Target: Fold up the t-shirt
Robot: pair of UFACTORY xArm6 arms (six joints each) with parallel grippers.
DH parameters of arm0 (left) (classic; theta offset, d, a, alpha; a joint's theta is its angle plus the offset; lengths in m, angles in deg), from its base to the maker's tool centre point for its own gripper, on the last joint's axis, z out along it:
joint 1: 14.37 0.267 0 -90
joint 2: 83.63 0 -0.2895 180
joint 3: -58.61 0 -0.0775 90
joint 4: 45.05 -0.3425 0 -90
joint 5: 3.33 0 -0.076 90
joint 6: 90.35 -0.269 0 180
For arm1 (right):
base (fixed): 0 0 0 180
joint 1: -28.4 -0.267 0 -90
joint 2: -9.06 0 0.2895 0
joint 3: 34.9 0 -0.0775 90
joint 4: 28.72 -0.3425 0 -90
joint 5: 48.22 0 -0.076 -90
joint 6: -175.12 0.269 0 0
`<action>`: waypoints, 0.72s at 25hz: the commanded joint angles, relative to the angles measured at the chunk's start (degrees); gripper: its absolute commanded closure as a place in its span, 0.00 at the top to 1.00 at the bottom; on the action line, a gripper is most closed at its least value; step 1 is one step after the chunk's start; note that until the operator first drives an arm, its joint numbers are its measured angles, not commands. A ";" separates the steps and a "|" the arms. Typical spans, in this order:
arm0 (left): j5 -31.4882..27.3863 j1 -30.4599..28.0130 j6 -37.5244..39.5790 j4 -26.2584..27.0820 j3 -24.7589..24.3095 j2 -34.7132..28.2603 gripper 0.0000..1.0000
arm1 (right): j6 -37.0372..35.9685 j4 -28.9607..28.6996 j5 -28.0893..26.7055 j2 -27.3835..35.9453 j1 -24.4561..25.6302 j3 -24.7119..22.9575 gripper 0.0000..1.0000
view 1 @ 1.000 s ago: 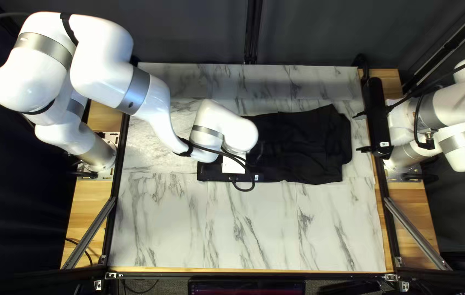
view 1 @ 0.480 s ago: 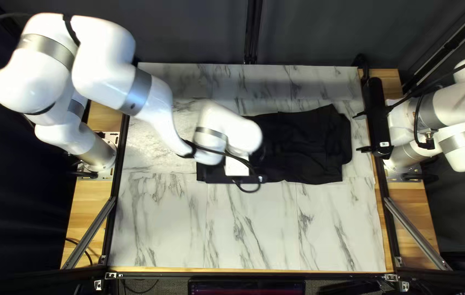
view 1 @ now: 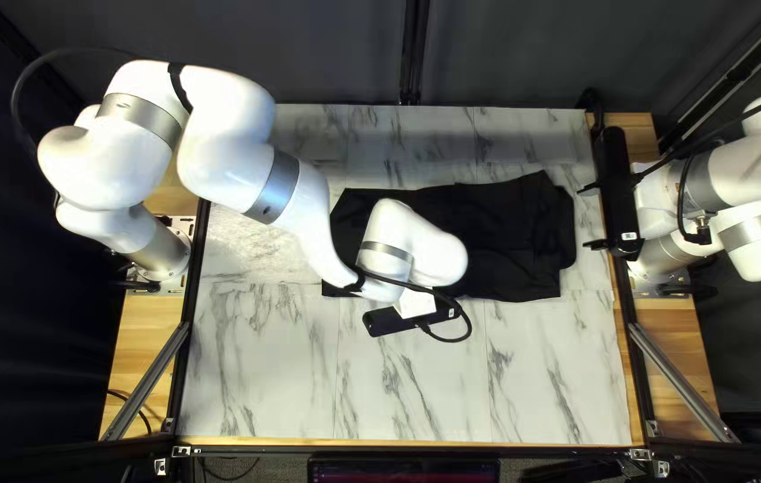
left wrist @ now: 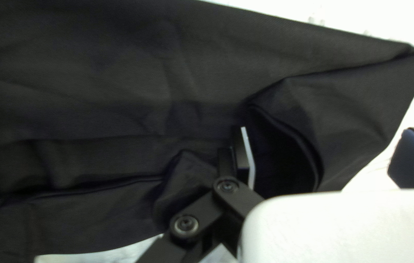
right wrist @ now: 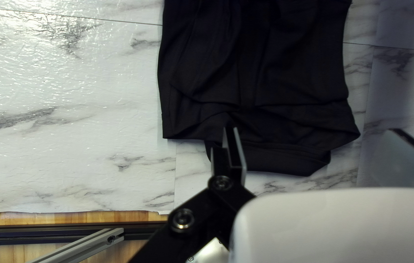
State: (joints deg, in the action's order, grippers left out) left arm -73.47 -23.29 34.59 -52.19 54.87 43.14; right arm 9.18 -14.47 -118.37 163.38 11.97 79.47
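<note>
Marbled tabletop [view 1: 264, 376] under part-folded t-shirt [view 1: 497, 233]. Left gripper [left wrist: 327, 134], right gripper [right wrist: 314, 132]: jaws open, nothing gripped. Likely mid-fold; next needs a clean edge pinch before folding over.
</note>
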 commanded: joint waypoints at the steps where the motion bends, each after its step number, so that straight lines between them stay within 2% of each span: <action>1: -0.34 0.80 2.19 0.62 0.63 1.38 0.72 | 0.00 0.00 0.00 0.00 0.00 0.00 1.00; 3: -1.39 1.11 3.13 0.84 1.51 2.24 0.52 | 0.00 0.00 0.00 0.00 0.00 0.00 1.00; 4: -1.78 1.18 3.42 0.90 1.83 2.51 0.20 | 0.00 0.00 0.00 0.00 0.00 0.00 1.00; 5: -2.69 1.41 4.15 0.97 2.36 3.10 0.05 | 0.00 0.00 0.00 0.00 0.00 0.00 1.00; 10: -4.89 2.31 6.25 1.58 2.90 4.11 0.00 | 0.00 0.00 0.00 0.00 0.00 0.00 1.00; 18: -5.74 1.42 6.45 2.42 3.19 3.64 0.00 | 0.00 0.00 0.00 0.00 0.00 0.00 1.00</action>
State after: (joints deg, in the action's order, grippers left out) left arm -79.61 -21.37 41.50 -49.84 58.49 47.46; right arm 9.18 -14.47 -118.37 163.38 11.97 79.47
